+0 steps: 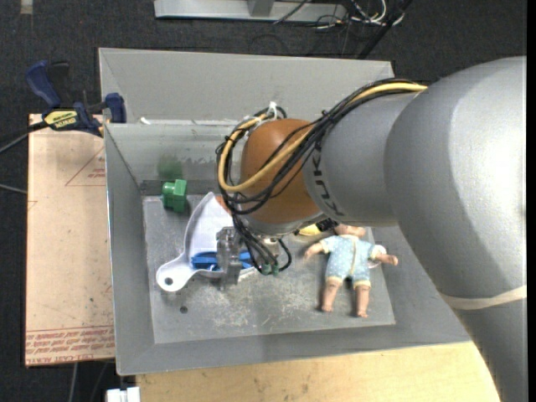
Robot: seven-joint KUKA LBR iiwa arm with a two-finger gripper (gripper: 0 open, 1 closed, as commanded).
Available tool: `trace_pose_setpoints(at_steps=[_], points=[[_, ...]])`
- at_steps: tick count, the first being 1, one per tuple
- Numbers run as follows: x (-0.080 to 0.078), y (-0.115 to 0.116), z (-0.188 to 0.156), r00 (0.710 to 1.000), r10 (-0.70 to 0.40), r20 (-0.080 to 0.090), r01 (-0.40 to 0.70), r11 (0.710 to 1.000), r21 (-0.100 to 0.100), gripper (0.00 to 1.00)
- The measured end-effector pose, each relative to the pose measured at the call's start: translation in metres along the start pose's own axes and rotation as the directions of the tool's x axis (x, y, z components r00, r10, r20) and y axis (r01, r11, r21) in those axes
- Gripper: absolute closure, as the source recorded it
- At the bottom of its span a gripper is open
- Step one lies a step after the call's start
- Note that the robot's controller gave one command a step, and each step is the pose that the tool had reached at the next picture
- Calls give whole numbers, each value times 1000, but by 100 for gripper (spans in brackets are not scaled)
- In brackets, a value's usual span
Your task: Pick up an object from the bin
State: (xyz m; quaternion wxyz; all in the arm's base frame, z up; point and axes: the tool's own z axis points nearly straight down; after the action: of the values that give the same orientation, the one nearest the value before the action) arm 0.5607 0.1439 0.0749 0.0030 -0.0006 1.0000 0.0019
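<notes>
My gripper [226,266] reaches down in the left middle of the bin, its grey fingers set on a blue piece [209,261] that lies in a white scoop-shaped thing [191,243] with a ring handle at its lower left. The blue piece shows on both sides of the fingers. A small doll [347,266] in pale blue clothes lies on its back to the right of the gripper, apart from it. A green block [174,194] stands at the back left corner of the bin floor.
The arm and its orange cover with yellow and black cables hang over the bin's middle and right, hiding the floor beneath. A yellow thing peeks out under the arm near the doll's head.
</notes>
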Motion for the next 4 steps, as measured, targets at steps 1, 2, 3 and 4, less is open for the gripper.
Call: trace_pose_setpoints(at_steps=[1,2,3,4], points=[[1,0,-10,1000,0,-4,0,1000,0,100],[1,0,-24,1000,0,-2,0,1000,0,100],[0,0,-35,1000,1,-1,-1,1000,0,100],[0,0,-47,1000,1,-2,-1,1000,0,100]])
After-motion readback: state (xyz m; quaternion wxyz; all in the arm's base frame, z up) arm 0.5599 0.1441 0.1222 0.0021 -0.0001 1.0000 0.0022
